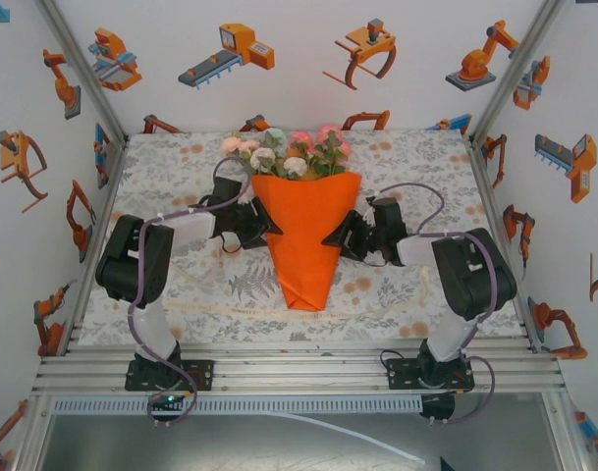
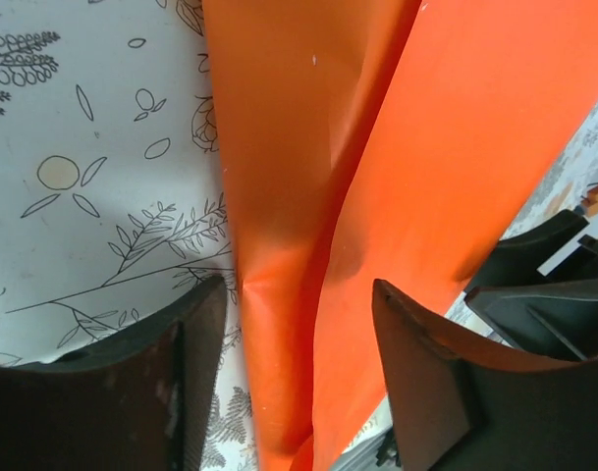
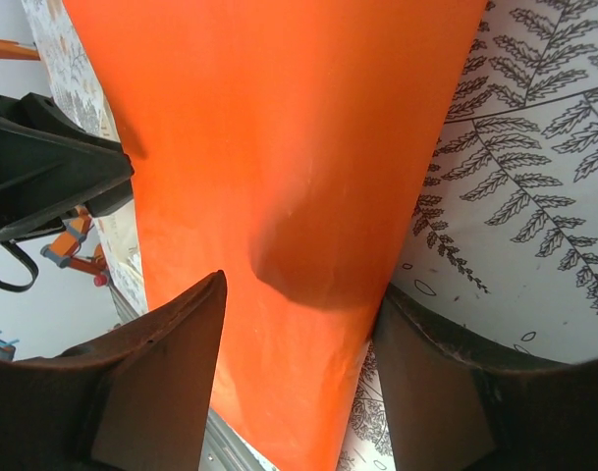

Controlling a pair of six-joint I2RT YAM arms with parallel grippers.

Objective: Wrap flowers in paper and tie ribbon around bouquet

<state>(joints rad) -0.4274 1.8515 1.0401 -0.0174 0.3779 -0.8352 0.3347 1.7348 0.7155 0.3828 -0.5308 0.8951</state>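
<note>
Orange paper point(image 2: 308, 147) fills the gap of the left claw point(image 2: 299, 289), whose jaws stand about half open astride a fold. Tablecloth point(image 2: 92, 196) shows between one finger and the fold, so no pinch is visible. The right claw point(image 3: 303, 289) is likewise about half open, with a dented stretch of paper between its fingers; whether they touch it I cannot tell. One bouquet point(image 1: 306, 240) lies between the two claws, its point toward the arm bases and the flowers point(image 1: 289, 152) beyond the fingertips. Two arms, one on each side: elbows bent outward, forearms low and angled inward, fingertips at the cone's opposite edges.
</note>
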